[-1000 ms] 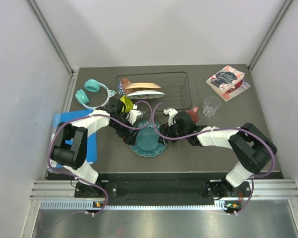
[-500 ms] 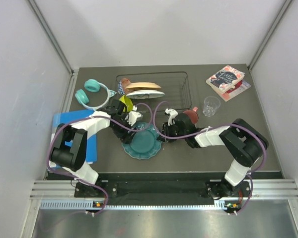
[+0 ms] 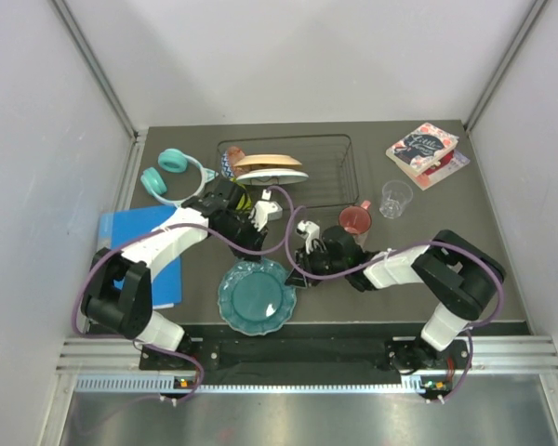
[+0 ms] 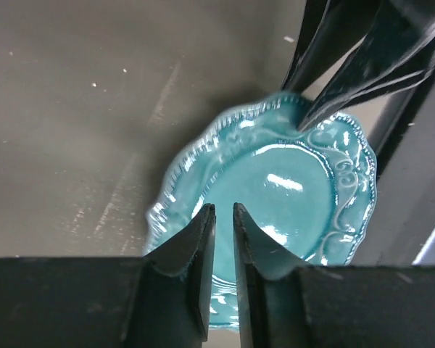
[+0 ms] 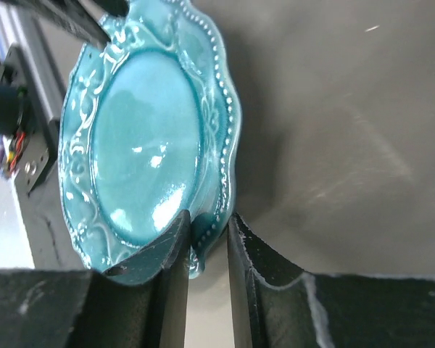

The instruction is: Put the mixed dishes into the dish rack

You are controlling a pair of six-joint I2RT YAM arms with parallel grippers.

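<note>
At the far left of the counter (image 3: 400, 279) lies a blue folder (image 3: 139, 243), with teal headphones (image 3: 172, 175) behind it. The left gripper (image 4: 222, 210) hangs over the teal plate (image 3: 257, 295) with its fingers slightly apart and nothing between them; in its wrist view the plate lies below and clear of the tips. Behind it stands the rack (image 3: 339, 177), at the middle of the counter's far side. In its left end are the red-blue bowl (image 3: 229, 160), and beside that the cream plate (image 3: 268, 161) and the white plate (image 3: 284, 176), both leaning on edge among the prongs. The yellow bowl (image 3: 238, 198) shows at the rack's near left corner, partly hidden by the left arm. The teal plate is on the near part of the counter, well in front of the rack, close to the arm bases. The right gripper (image 3: 296, 272) pinches its right rim, one finger above the scalloped edge and one under it. Right of that gripper the mug (image 3: 356, 218) stands on the counter, outside the rack. A clear glass (image 3: 396, 198) is just beyond it, and the books (image 3: 426, 149) sit in the far right corner.
</note>
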